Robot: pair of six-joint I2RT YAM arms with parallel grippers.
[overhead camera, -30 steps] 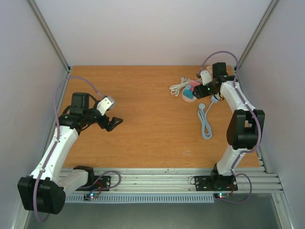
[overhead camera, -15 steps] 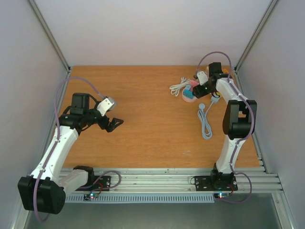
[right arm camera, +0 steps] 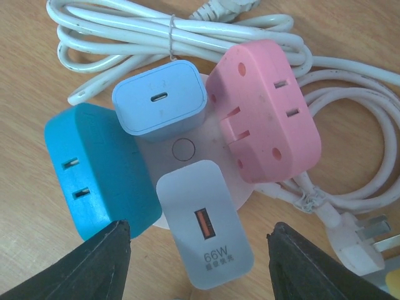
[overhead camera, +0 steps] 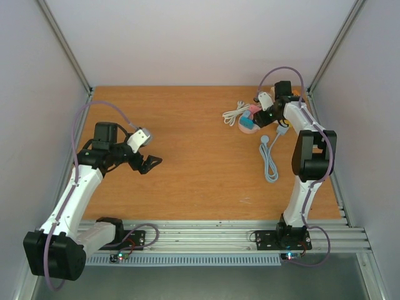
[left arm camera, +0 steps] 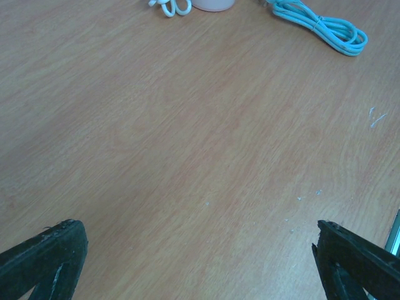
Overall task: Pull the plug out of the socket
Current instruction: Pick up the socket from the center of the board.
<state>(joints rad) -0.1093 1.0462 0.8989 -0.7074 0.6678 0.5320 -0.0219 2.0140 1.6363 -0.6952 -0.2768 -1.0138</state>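
Masking the socket (right arm camera: 183, 150), four plugs (right arm camera: 204, 232)

Around the socket (right arm camera: 183, 150) sit the USB-A charger (right arm camera: 204, 225) at 6 o'clock, the USB-C charger (right arm camera: 159, 97) at 11, the two-slot adapter (right arm camera: 94, 169) at 9 and the wide adapter (right arm camera: 262, 112) at 2, with the coiled cord (right arm camera: 187, 37) beyond at 12.

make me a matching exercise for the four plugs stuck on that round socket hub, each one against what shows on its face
Column one
1. bright blue plastic adapter block
2. pale blue square plastic charger
3. pink plastic adapter block
4. white rectangular plastic charger

Column two
A. orange USB port with "66W" printed below it
B. one small oval port in the middle
C. two short slots and nothing else
D. slots together with round holes

Pairs: 1-C, 2-B, 3-D, 4-A
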